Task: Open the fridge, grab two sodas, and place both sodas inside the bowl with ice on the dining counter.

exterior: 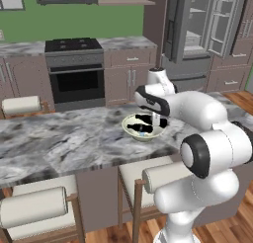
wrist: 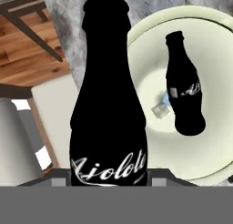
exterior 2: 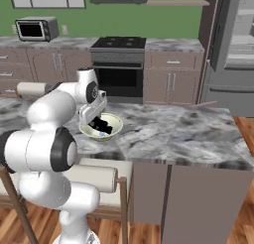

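From the left base view, the white arm reaches over the long grey-white marbled dining counter (exterior: 64, 138), its two-finger gripper (exterior: 156, 119) hanging just above the round pale cream bowl (exterior: 129, 130). Dark shapes lie inside the bowl, at least one of them a soda, with a bluish speck of ice (exterior: 142, 134) beside them. Behind, the tall grey steel fridge (exterior: 197, 69) stands with its doors swung open, bare shelves showing, which fits the sodas having been taken out.

From the right base view, the gripper (exterior 2: 92, 120) is low over the same bowl (exterior 2: 115, 130), with a black shape directly below it. The cushioned wooden stool (exterior 2: 99, 178) sits tucked against the counter edge, clear of the work.

In the hand view, a slim near-black soda bottle with white script (wrist: 108, 109) fills the centre, its labelled body set between the fingertips, so the pincer is closed on it. It seems held by the body so that the neck points ahead, toward the bowl. A second black soda bottle (wrist: 184, 86) already lies in the bowl, beside pale ice bits (wrist: 160, 110). I judge that only lowering and releasing remains.
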### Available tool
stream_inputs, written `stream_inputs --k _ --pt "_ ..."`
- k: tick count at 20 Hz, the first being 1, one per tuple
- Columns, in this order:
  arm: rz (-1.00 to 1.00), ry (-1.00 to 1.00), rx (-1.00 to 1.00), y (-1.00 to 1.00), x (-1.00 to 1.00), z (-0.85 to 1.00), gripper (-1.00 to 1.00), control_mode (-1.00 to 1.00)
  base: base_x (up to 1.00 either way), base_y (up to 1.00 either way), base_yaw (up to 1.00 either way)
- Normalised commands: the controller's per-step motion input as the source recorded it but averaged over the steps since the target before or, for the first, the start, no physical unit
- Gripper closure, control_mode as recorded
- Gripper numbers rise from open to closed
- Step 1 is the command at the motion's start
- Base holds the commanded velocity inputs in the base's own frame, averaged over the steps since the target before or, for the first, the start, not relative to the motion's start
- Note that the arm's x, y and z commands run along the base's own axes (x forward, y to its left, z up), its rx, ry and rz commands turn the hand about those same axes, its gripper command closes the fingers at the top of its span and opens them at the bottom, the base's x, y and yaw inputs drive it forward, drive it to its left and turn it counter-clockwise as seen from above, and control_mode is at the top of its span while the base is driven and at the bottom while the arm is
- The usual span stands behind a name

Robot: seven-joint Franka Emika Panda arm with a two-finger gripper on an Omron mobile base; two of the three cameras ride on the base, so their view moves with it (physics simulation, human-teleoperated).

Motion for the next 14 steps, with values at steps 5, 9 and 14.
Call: stream_inputs --k 5,9,14 --pt "0.11 -0.04 0.00 0.00 0.29 -0.19 1.00 -1.00 0.00 0.00 0.00" --pt "0.09 0.00 0.00 0.00 0.28 -0.28 1.00 -1.00 0.00 0.00 0.00" --pt "0.08 0.00 0.00 0.00 0.11 -0.31 1.00 -1.00 0.00 0.00 0.00"
